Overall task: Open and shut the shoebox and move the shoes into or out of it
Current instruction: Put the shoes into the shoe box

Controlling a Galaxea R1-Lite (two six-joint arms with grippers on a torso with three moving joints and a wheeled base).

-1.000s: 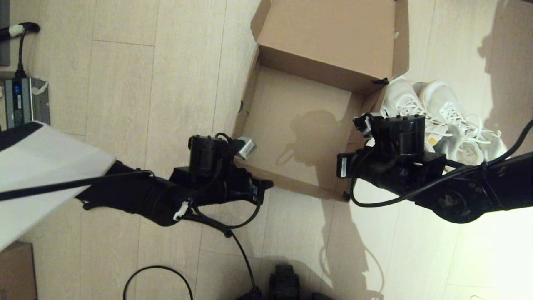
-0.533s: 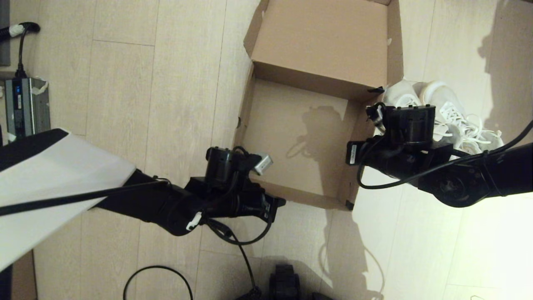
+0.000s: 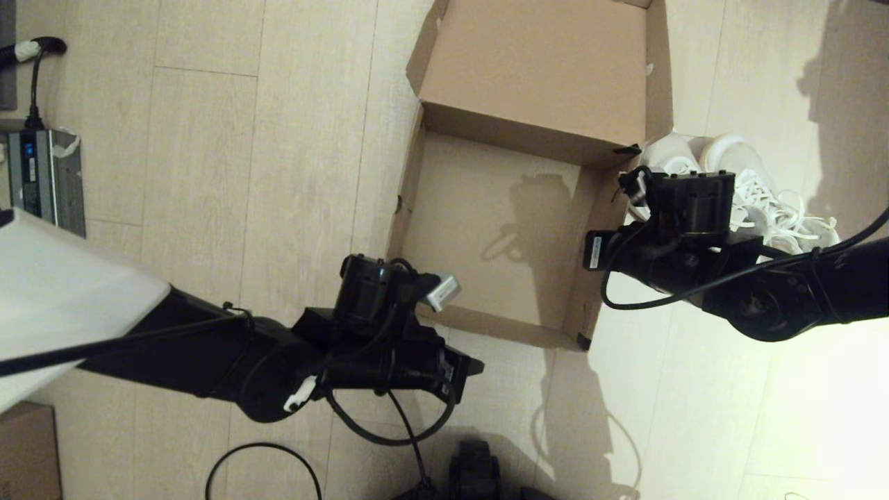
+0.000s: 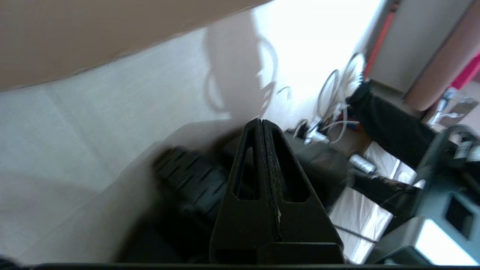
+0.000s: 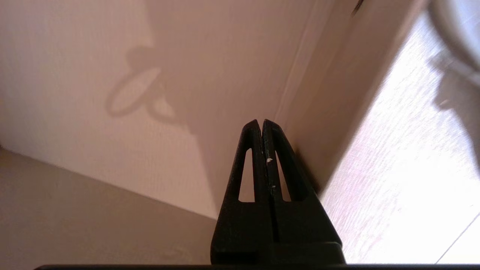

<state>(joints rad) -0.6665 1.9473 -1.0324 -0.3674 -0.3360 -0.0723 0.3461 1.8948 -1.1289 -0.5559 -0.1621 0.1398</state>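
The brown shoebox (image 3: 486,229) lies open on the floor with nothing inside, and its lid (image 3: 535,62) stands up at the far side. Black tape marks its right corners. The white sneakers (image 3: 757,184) sit on the floor just right of the box, partly hidden behind my right arm. My right gripper (image 3: 590,254) is shut and empty at the box's right wall (image 5: 330,93), its fingertips (image 5: 261,122) over the box floor (image 5: 75,75). My left gripper (image 3: 476,365) is shut and empty over the floor, just in front of the box's near wall (image 4: 93,30); its fingertips (image 4: 261,120) touch nothing.
A grey power unit (image 3: 42,177) with a cable stands at the far left. A small plain carton (image 3: 24,451) sits at the near left corner. A black cable loop (image 3: 264,458) and my base (image 3: 476,472) lie near the front edge. A white panel (image 3: 62,305) covers my left arm.
The whole box has moved slightly toward me. My left gripper drew back toward me and rightward. My right gripper shifted slightly right and away.
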